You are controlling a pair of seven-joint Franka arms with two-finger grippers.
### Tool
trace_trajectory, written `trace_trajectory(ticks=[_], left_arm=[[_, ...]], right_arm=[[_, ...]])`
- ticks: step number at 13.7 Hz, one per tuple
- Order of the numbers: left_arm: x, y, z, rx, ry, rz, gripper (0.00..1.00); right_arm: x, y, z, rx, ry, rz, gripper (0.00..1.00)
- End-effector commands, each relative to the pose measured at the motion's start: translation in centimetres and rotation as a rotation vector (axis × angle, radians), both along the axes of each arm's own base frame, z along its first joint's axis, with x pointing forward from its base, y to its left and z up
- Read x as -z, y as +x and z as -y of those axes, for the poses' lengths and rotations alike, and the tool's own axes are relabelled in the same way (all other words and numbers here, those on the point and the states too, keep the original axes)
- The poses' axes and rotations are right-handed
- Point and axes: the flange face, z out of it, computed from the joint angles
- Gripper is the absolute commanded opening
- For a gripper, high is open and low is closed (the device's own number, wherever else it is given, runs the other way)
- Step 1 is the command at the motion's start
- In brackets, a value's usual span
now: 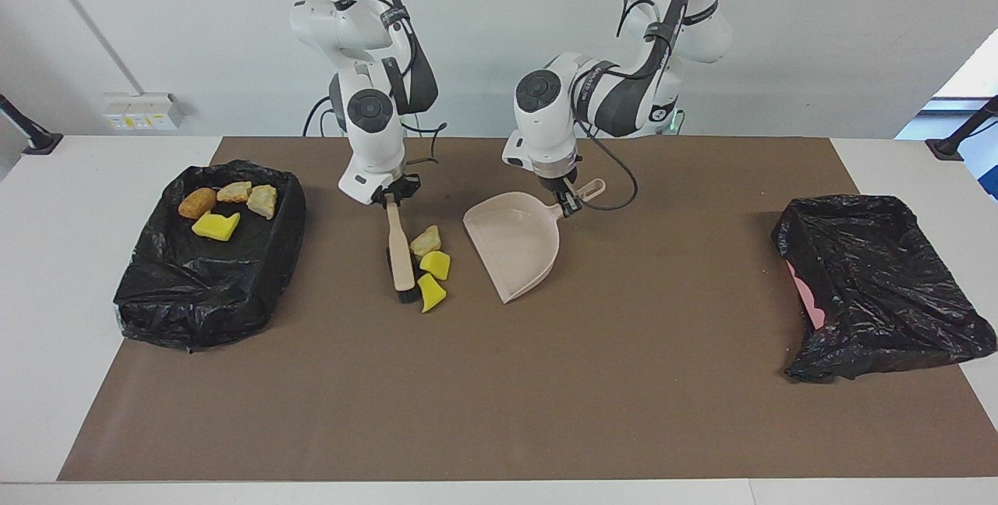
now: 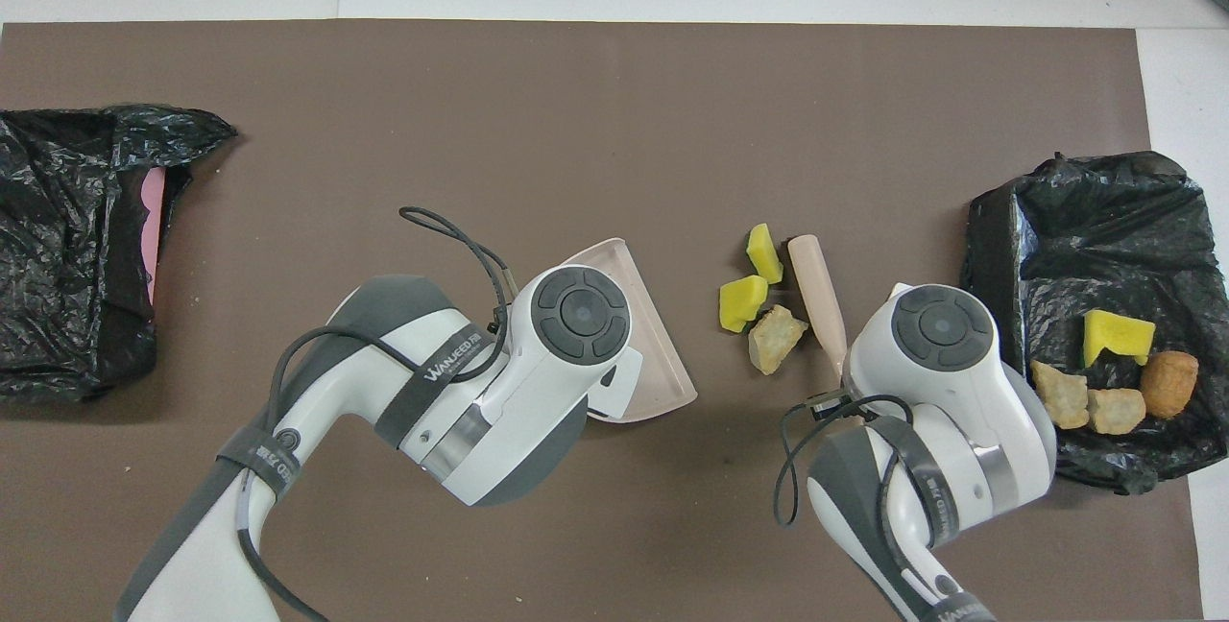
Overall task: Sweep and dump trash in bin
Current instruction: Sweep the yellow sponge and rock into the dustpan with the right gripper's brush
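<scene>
Brush [image 1: 401, 254] beside scraps [image 1: 433, 264]; dustpan [image 1: 516, 242] near

Three scraps of trash lie on the brown mat just beside the brush's head, between it and the dustpan's mouth: a pale beige crumbly foam chunk [image 1: 426, 241] nearest the robots; a bright yellow sponge piece [image 1: 435, 264] touching it, a little farther out; a second yellow sponge piece [image 1: 429, 292], wedge-shaped and tilted, farthest from the robots, close to the bristles; four more scraps rest in the black-lined bin at the right arm's end of the table: an orange-brown lump [image 1: 197, 203]; two beige foam chunks [image 1: 235, 192] and [image 1: 263, 200] side by side; and a notched yellow sponge [image 1: 216, 226] lying flat, farther from the robots than those three.
</scene>
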Motion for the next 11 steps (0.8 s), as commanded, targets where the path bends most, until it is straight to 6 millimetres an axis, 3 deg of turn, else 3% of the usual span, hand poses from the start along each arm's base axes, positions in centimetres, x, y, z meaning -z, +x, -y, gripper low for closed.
trace_trajectory(ticks=[1, 4, 7, 11], left_arm=[[-0.1, -1.3, -0.4, 0.037, 0.004, 0.015, 0.0], [0.1, -1.5, -0.4, 0.037, 0.003, 0.016, 0.0], [0.1, -1.3, -0.4, 0.038, -0.009, 0.028, 0.0], [0.1, -1.2, -0.3, 0.036, -0.019, 0.035, 0.0]], right_arm=[[0.2, -0.6, -2.7, 0.023, 0.121, -0.03, 0.0], [-0.3, -1.6, -5.9, 0.028, 0.226, -0.059, 0.0], [-0.8, -2.1, -6.6, 0.038, 0.327, -0.106, 0.0], [-3.8, -1.8, -6.9, 0.072, 0.444, -0.15, 0.0]])
